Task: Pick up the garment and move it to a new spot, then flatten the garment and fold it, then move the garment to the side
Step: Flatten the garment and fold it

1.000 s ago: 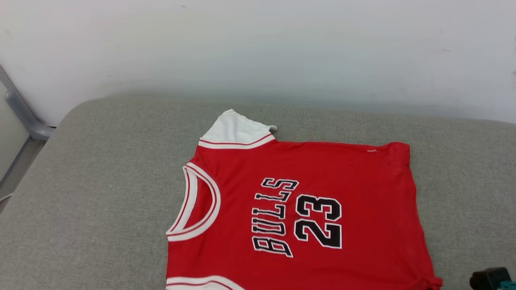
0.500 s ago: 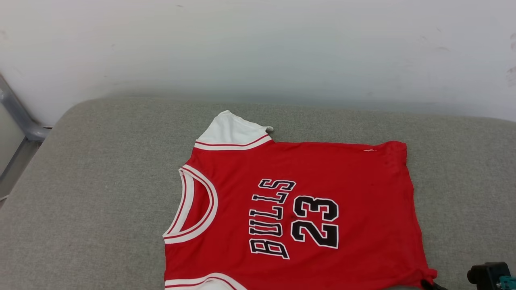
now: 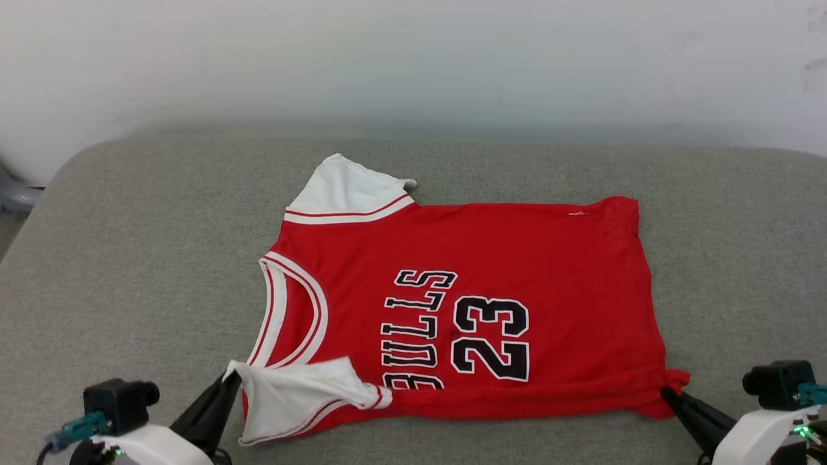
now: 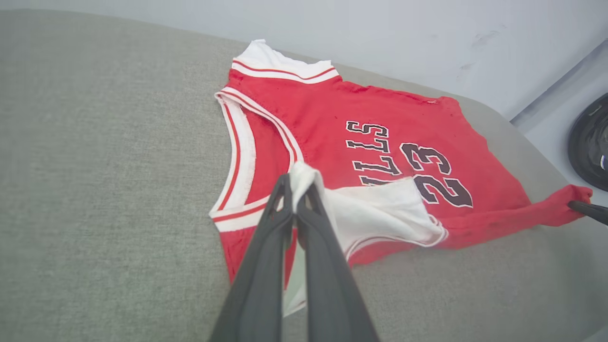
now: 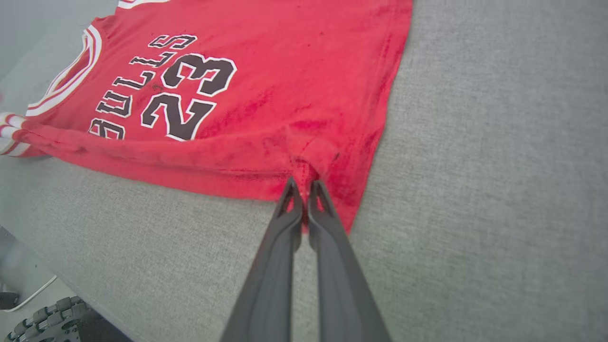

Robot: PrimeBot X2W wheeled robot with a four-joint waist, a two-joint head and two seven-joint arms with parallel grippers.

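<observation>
The garment (image 3: 504, 258) is a red jersey with white sleeves and black "BULLS 23" lettering, spread front-up on the grey cushion (image 3: 142, 258). My left gripper (image 3: 231, 380) is shut on the near white sleeve (image 3: 291, 397), which is lifted and turned over toward the chest. In the left wrist view the left gripper (image 4: 297, 183) pinches a bunch of white cloth of the garment (image 4: 361, 109). My right gripper (image 3: 665, 391) is shut on the garment's near hem corner. In the right wrist view the right gripper (image 5: 301, 185) bites the red hem of the garment (image 5: 285, 80), and the near edge is pulled taut.
A pale wall (image 3: 413, 58) runs behind the cushion. The cushion's rounded left end (image 3: 71, 168) drops off beside a grey rail (image 3: 16, 194). Past the cushion's near edge a wheeled base (image 5: 47, 318) shows on the floor. A dark round object (image 4: 591, 142) sits on the floor beyond the cushion's end.
The camera has tilted down, bringing both grippers into view. The near sleeve and the near edge of the garment have lifted and turned inward; the far side lies as before.
</observation>
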